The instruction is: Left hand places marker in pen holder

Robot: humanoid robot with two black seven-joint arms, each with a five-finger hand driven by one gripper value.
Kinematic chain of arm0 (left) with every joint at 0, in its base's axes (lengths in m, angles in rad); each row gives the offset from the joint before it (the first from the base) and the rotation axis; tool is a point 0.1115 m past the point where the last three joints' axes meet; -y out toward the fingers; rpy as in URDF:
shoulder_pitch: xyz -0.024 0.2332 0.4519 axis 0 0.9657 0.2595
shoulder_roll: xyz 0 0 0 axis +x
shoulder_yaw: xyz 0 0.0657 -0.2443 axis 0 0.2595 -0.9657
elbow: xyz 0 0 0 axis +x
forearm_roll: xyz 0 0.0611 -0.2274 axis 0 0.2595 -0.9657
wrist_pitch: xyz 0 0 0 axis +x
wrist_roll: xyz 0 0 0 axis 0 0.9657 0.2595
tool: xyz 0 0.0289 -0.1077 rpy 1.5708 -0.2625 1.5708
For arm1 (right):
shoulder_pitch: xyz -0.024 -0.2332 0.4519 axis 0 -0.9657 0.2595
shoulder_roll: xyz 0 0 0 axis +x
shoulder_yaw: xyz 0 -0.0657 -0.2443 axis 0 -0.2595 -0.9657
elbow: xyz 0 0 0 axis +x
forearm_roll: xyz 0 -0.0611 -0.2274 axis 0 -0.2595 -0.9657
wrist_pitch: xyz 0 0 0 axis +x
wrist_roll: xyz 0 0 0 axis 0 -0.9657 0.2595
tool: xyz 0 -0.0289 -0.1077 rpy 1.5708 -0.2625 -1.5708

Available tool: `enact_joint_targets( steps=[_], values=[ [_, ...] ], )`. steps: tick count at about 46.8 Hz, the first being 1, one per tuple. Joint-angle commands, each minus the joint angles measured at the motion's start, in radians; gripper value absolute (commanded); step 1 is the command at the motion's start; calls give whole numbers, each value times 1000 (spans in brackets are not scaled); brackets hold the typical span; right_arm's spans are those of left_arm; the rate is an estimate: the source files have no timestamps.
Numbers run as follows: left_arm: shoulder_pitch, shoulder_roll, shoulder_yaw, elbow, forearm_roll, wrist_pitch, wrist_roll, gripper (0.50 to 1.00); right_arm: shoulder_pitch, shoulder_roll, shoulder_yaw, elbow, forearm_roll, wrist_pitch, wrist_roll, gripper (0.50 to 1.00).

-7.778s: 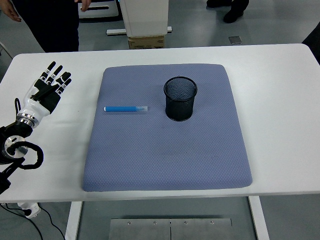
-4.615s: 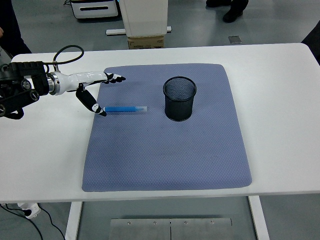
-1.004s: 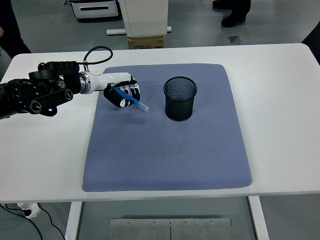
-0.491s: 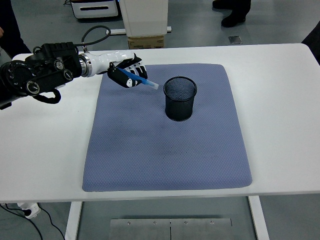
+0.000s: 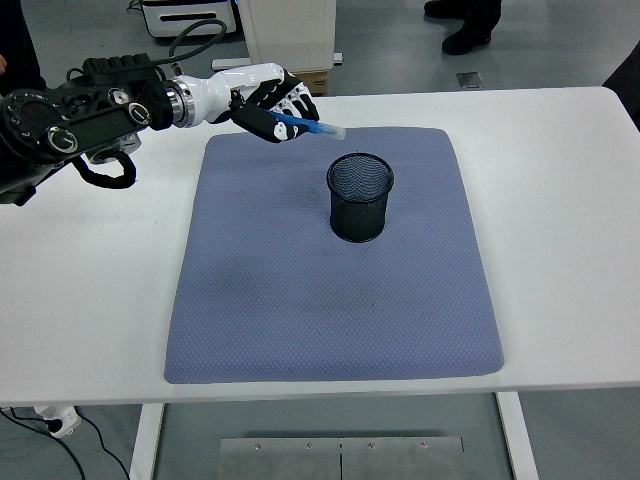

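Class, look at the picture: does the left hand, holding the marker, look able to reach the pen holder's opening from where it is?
Probably yes. The left hand holds the marker raised, up and left of the pen holder. The holder stands upright on the mat, with nothing between them.

Blue marker (image 5: 305,125), black mesh pen holder (image 5: 360,197), dotted grey-blue mat (image 5: 330,300), white bench (image 5: 560,220), black-and-white left hand (image 5: 272,103).

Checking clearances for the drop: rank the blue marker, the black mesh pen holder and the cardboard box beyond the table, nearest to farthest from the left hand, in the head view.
1. Blue marker: in the left hand's fingers.
2. Brown cardboard box: just beyond, behind the table's far edge.
3. Black mesh pen holder: right and nearer the camera, mid-mat.
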Motion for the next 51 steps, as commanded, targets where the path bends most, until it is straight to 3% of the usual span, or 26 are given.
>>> enact_joint_targets(
  steps=[1, 10, 28, 51],
  values=[
    [0, -21, -18, 0, -10, 0, 0, 500, 0, 0, 0, 0, 0, 0, 0, 1000],
    [6, -81, -61, 0, -20, 0, 0, 500, 0, 0, 0, 0, 0, 0, 0, 1000],
    [20, -133, -75, -2, -158, 1, -1, 500, 0, 0, 0, 0, 0, 0, 0, 1000],
    [129, -165, -126, -5, -269, 5, -9, 500, 0, 0, 0, 0, 0, 0, 0, 1000]
  ],
)
